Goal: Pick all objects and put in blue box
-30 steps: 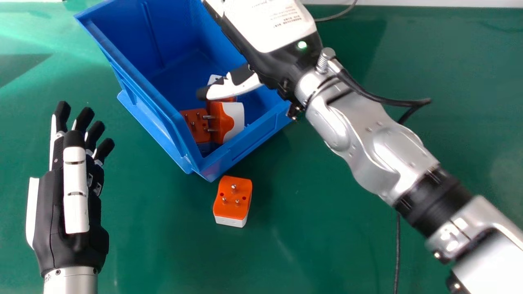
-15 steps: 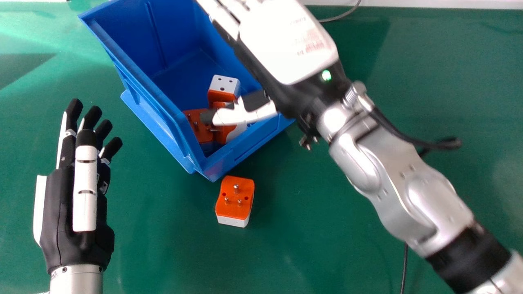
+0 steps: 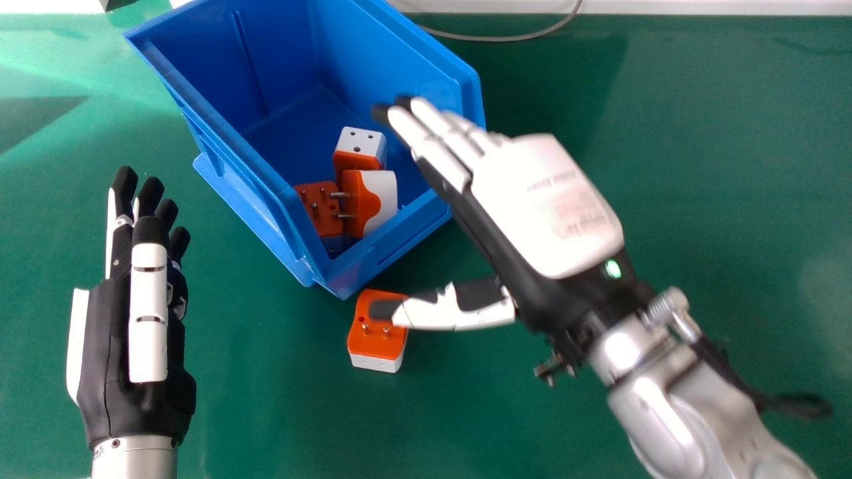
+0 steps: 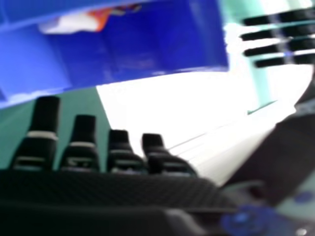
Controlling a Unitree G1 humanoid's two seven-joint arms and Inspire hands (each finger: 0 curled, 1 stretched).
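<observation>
On the smooth green tabletop near me, just beside the near corner of the blue moulded plastic box, sits a blocky orange-and-white plug adapter, metal pins up. Inside the box, more orange-and-white adapters lie close together: one turned with its rounded white side out, one showing its holed white face, one with its orange pin face showing. My right forearm slants in from the lower right, and my right hand points up and left toward the box, back upward, fingers straight, pinching nothing. My thumb stretches across the loose adapter; whether it touches, I can't tell. My left hand is at the head view's left, fingers extended and slightly fanned. From the right hand view I see small gaps between my right fingers, and a blurred white-and-orange piece in the box.
</observation>
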